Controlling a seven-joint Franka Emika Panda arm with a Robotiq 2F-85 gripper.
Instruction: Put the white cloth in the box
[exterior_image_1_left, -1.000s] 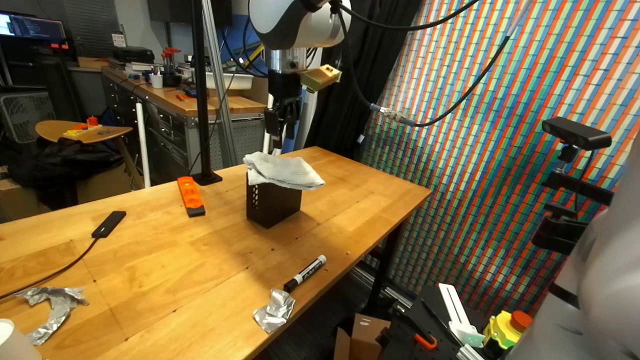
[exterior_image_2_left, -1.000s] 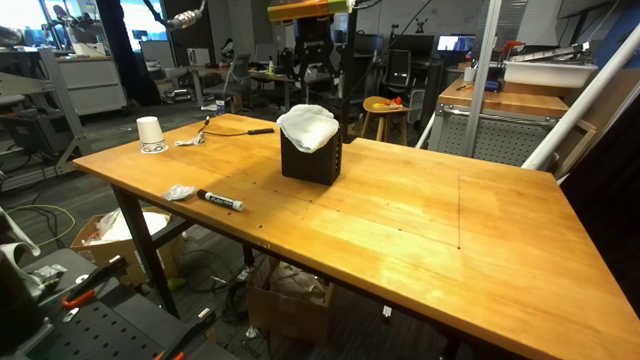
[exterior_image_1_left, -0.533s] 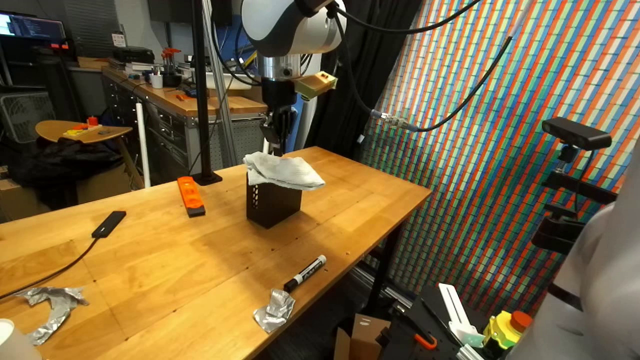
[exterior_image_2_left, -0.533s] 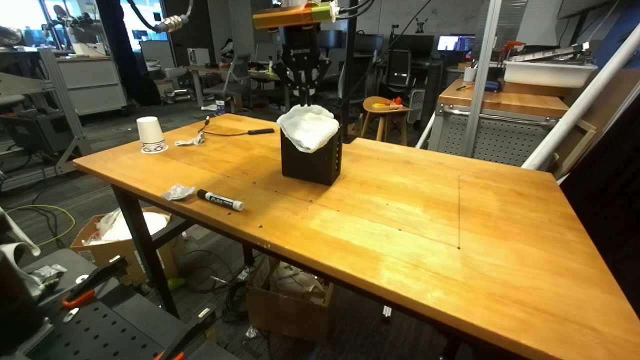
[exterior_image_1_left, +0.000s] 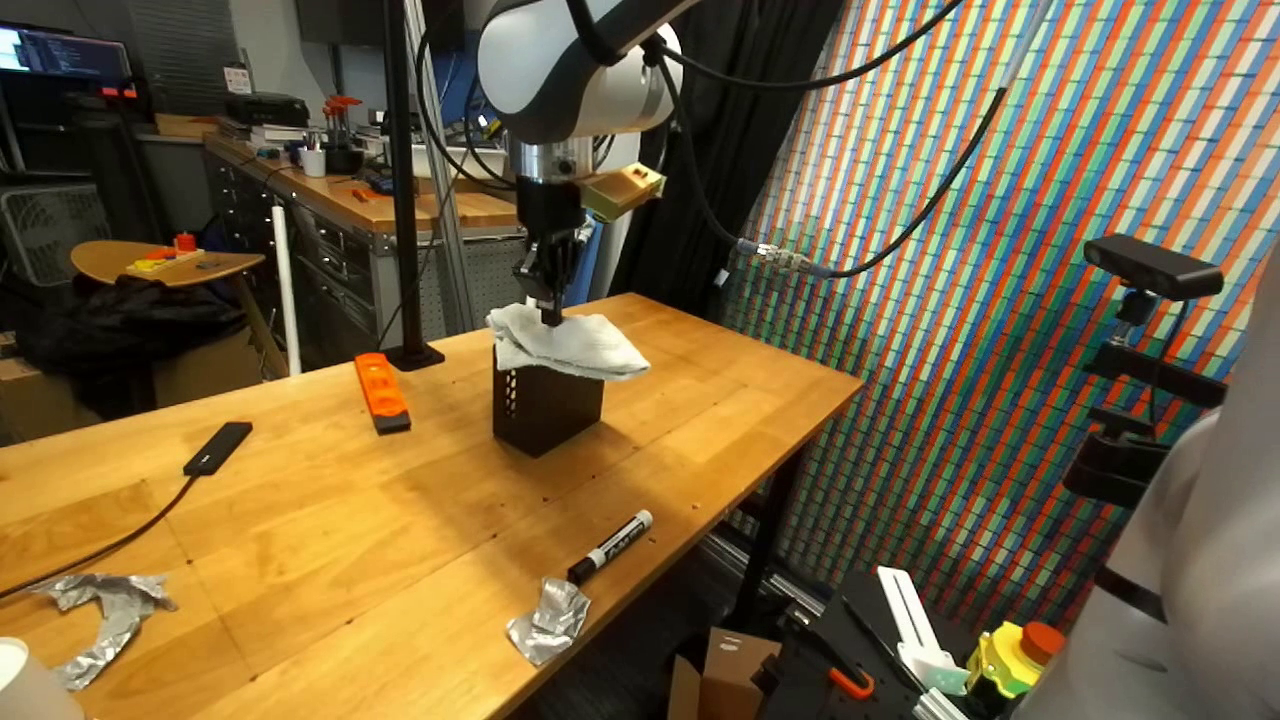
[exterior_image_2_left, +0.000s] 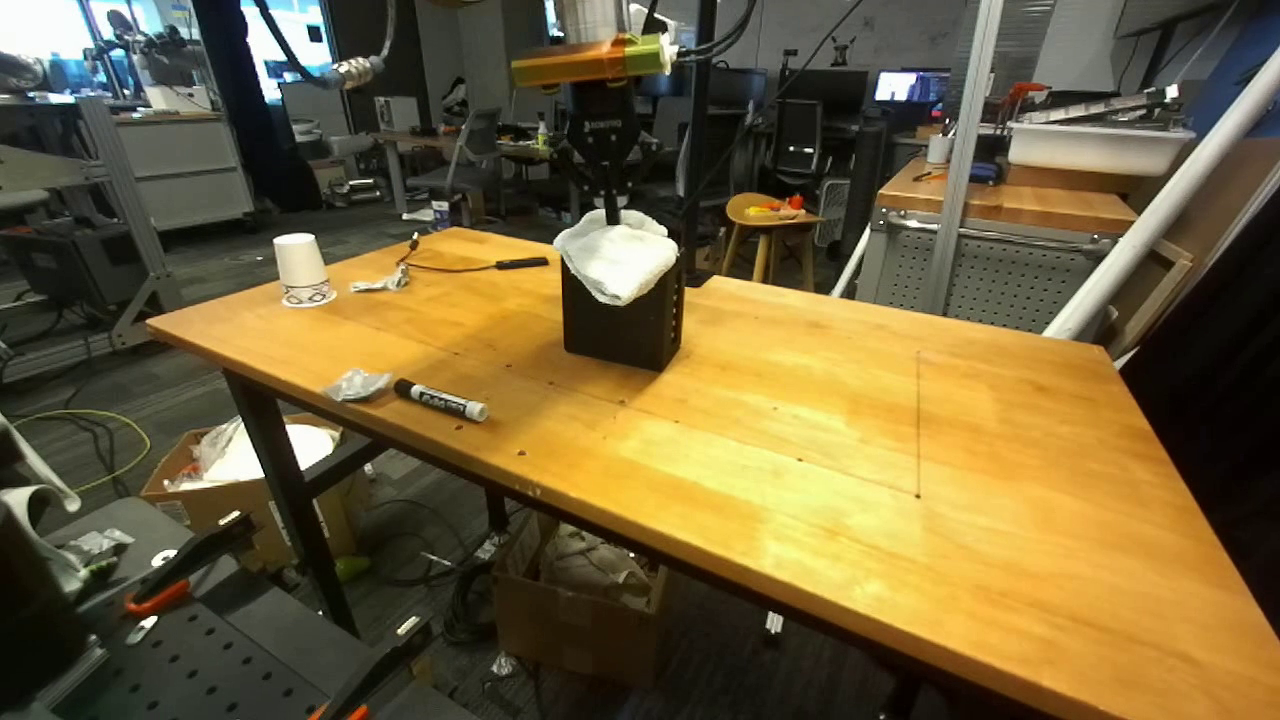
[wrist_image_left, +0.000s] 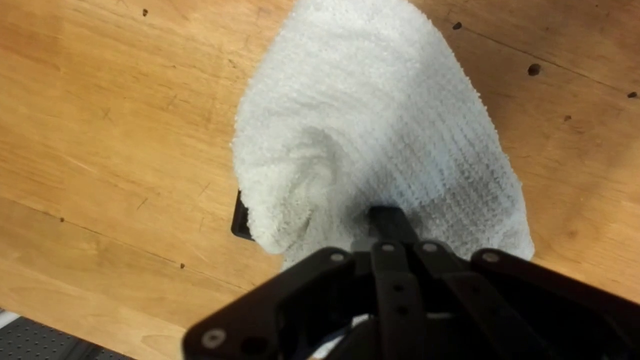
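The white cloth (exterior_image_1_left: 585, 350) is draped over the top of the black box (exterior_image_1_left: 550, 412), covering its mouth and hanging past its sides. In an exterior view the cloth (exterior_image_2_left: 622, 265) droops down the near face of the box (exterior_image_2_left: 620, 328). Straight above it my gripper (exterior_image_1_left: 551, 316) points down, fingers together, tips against or just over the cloth's upper surface. In the wrist view the gripper (wrist_image_left: 386, 212) is shut with no cloth seen pinched between its fingers, and a dark shadow surrounds the tips on the cloth (wrist_image_left: 360, 95). Only a corner of the box (wrist_image_left: 241, 220) peeks out there.
On the wooden table (exterior_image_2_left: 800, 400) lie a marker (exterior_image_1_left: 610, 546), crumpled foil (exterior_image_1_left: 550, 620), an orange level (exterior_image_1_left: 381, 392) and a black hub (exterior_image_1_left: 217, 448) with its cable. A paper cup (exterior_image_2_left: 301, 270) stands near a table end. A black pole (exterior_image_1_left: 405, 200) rises behind the box.
The gripper has gone from open to shut and come down onto or close over the cloth. Cloth and box look the same as before.
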